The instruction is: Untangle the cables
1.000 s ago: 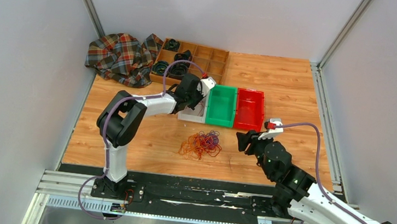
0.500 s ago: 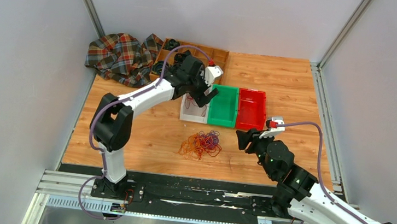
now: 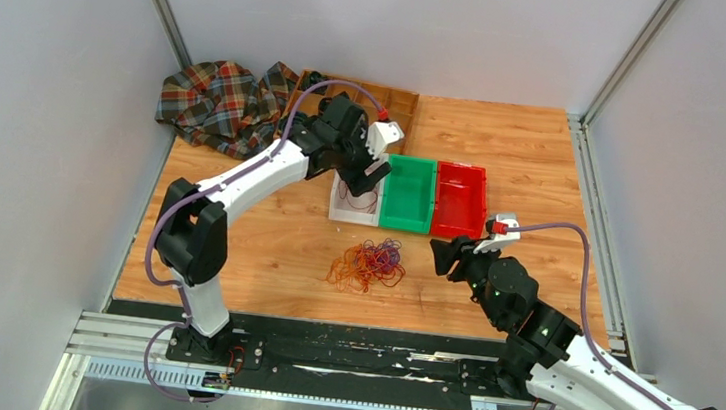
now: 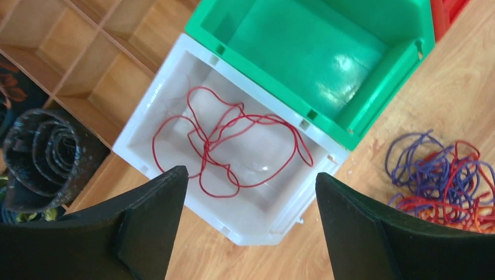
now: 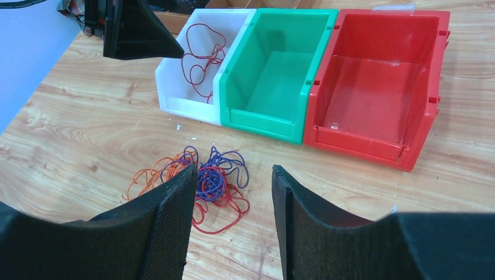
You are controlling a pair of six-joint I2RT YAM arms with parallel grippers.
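Could snag several knotted cables [image 5: 204, 181] at once with half-spread, empty right claw [image 5: 233, 175]; left claw [image 4: 251, 175] spread wide, empty.

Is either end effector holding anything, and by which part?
Nothing is held. Left end effector open above the red cable in the white bin; right end effector open, empty.
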